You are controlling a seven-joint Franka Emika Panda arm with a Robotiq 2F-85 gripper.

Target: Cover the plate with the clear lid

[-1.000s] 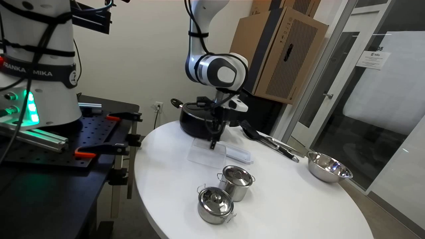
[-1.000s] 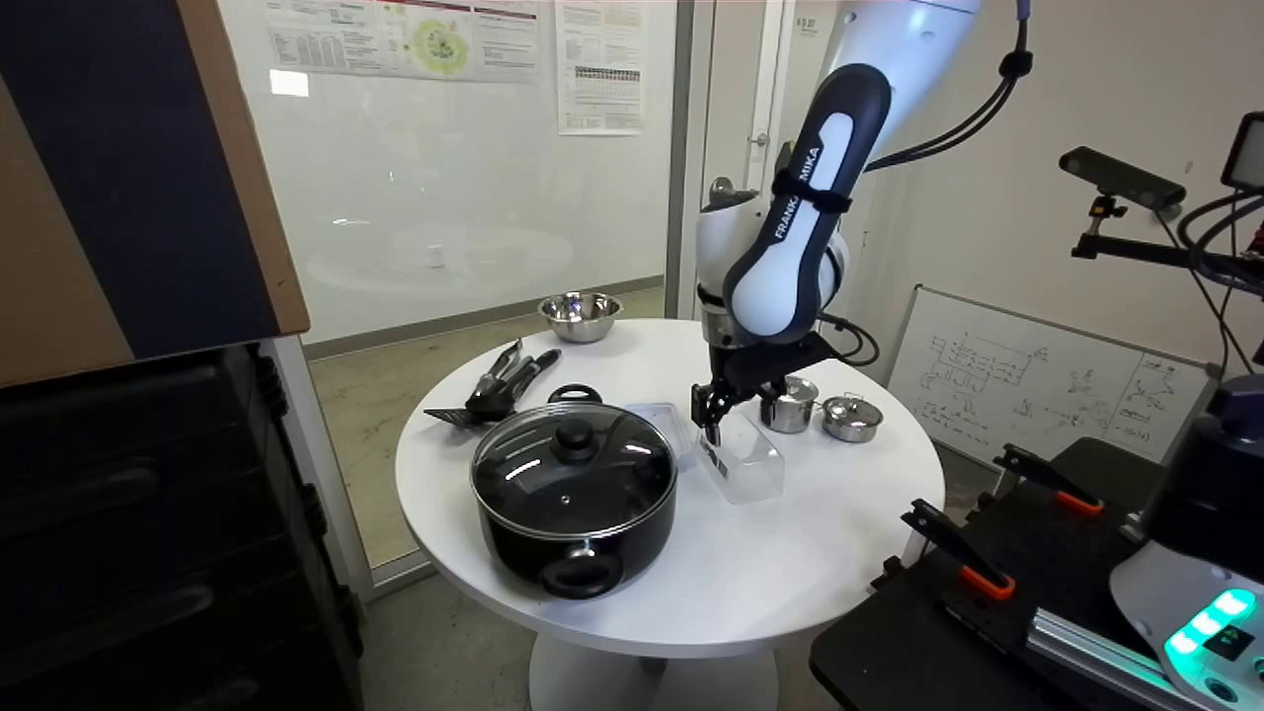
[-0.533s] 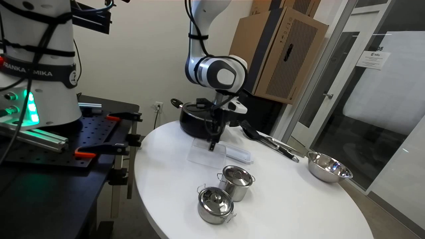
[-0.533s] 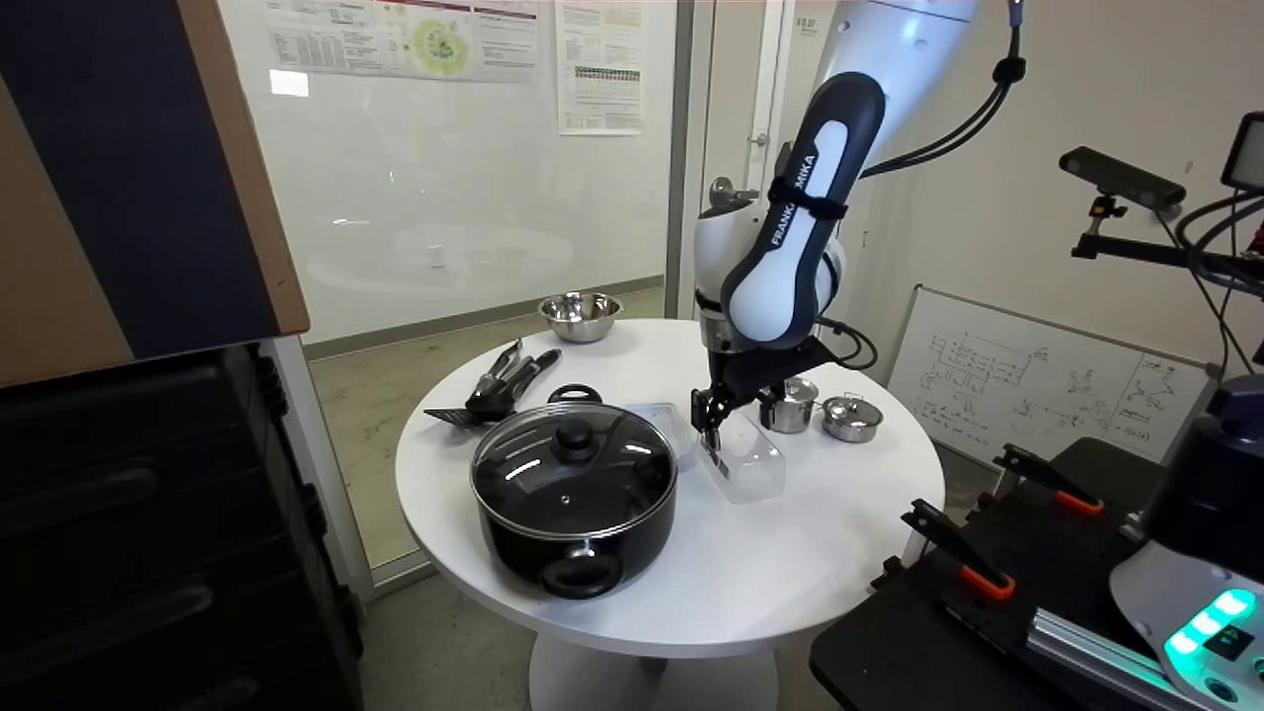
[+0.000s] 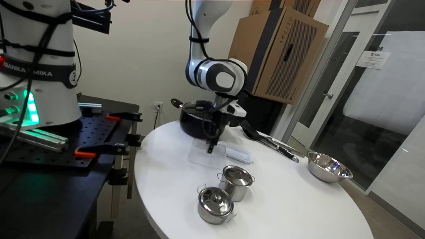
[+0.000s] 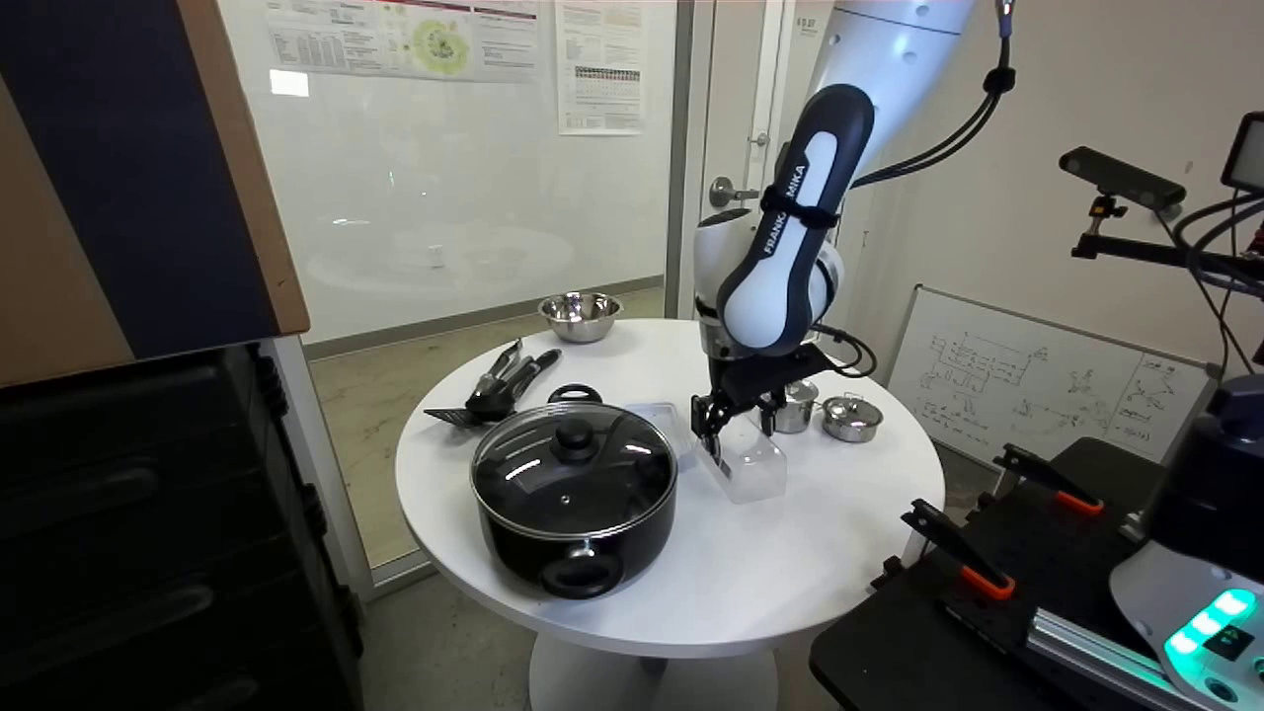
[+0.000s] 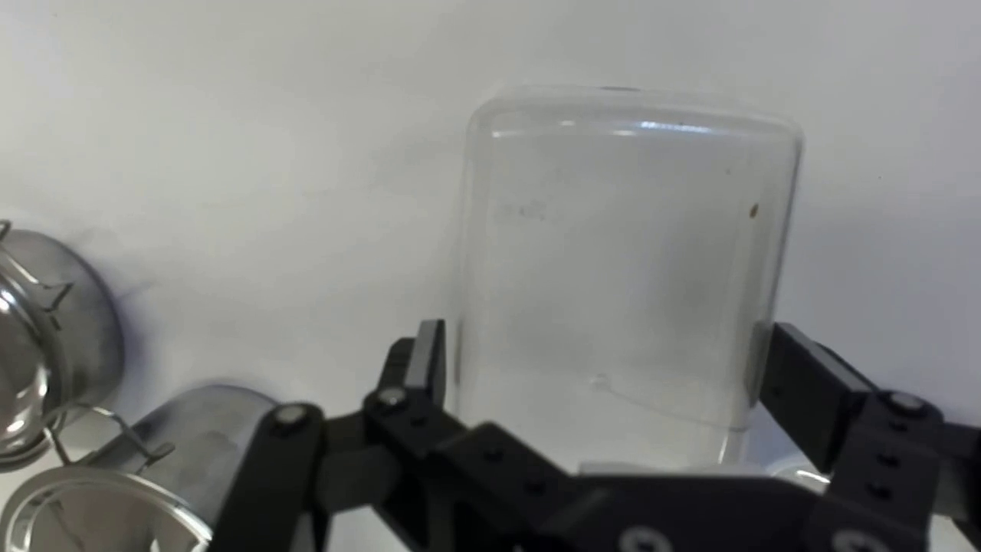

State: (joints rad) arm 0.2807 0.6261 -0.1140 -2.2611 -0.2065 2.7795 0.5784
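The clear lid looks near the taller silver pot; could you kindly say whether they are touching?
Apart: the wrist view shows a strip of white table between the clear lid and the taller silver pot.

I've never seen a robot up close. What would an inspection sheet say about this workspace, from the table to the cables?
Surface: round white table, no spill seen.
Job's things: clear lid rests beside, not yet over, the tray-like plate.
Clutter: two lidded steel pots, lidded black pot, steel bowl, dark-handled utensils.
Gripper: open, straddling the lid; contact unclear.
Cables: black, strapped to the arm, looping out near the gripper.
Surroundings: cardboard boxes, whiteboard with writing, clamps.
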